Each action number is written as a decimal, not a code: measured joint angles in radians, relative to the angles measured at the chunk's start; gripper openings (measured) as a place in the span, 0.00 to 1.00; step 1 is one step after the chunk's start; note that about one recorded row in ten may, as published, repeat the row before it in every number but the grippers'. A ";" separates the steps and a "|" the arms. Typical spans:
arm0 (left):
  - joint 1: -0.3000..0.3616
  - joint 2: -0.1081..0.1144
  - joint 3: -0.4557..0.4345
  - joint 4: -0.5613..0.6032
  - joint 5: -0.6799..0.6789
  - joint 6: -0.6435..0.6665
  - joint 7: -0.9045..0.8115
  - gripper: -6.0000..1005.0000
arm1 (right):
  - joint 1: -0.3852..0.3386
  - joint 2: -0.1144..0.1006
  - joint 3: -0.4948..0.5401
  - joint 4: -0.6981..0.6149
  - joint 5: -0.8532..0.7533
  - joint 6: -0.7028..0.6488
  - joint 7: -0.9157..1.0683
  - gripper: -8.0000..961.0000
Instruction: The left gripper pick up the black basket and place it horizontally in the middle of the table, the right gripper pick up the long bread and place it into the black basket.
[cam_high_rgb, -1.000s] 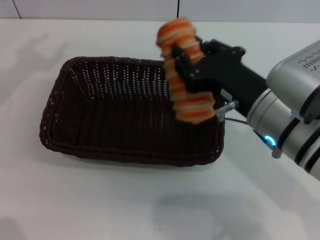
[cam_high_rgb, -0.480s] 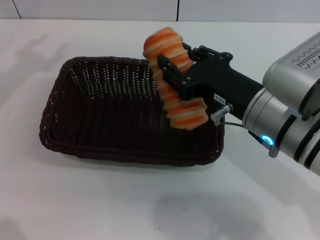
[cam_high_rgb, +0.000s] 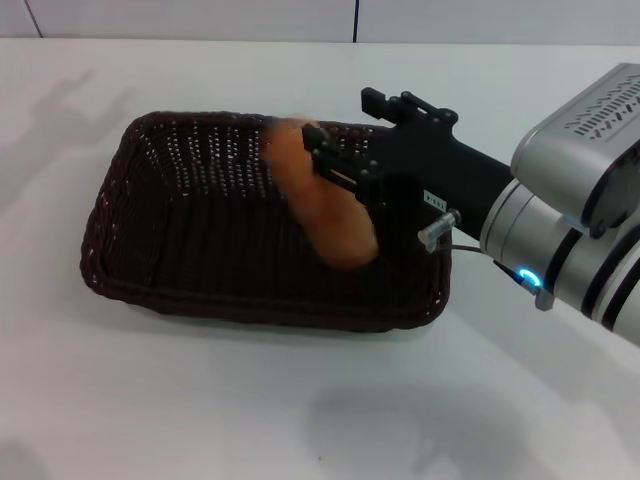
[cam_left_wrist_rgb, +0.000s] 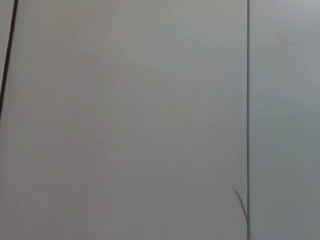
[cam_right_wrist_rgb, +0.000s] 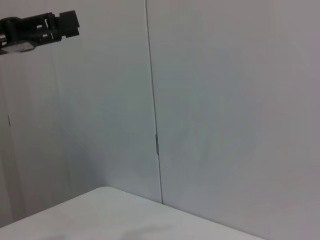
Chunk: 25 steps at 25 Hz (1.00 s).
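You've got one table (cam_high_rgb: 150, 400), plain white, w/ everything on it or over it. One black basket (cam_high_rgb: 120, 240) sits lengthwise across the middle of it, flat on its base, open side up, so judge the basket half of the job done.

One arm in the head view: the right one, coming in from the right side. The right gripper (cam_high_rgb: 335, 180) is out over the basket's right half, above the far-right part of the interior. One long bread (cam_high_rgb: 320, 205) is at its fingertips, blurred, tilted, hanging low inside the basket's rim line, roughly mid-right of the interior. Whether it touches the basket floor, can't tell. The fingers have spread off it.

The left gripper (cam_right_wrist_rgb: 40, 27) is parked well away from the work; you only see it far off in the right wrist view, up against the grey wall, and its finger state isn't readable. Left wrist view shows wall panels only.

What's left, as a judgement: bread settled on the basket floor, arm pulled clear of the rim.

Count: 1 table, 1 basket, 1 bread, 2 grippers.
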 joint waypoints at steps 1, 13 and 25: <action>0.000 0.000 0.000 0.000 -0.001 0.000 0.000 0.67 | 0.000 0.000 0.000 0.000 0.000 0.000 0.000 0.73; 0.005 -0.011 0.000 0.009 -0.001 -0.001 0.007 0.67 | -0.006 0.034 0.087 -0.024 -0.158 -0.317 -0.023 0.76; 0.011 -0.017 0.000 0.012 -0.002 -0.008 0.010 0.67 | 0.067 0.034 -0.150 -0.291 -0.474 -1.333 0.135 0.76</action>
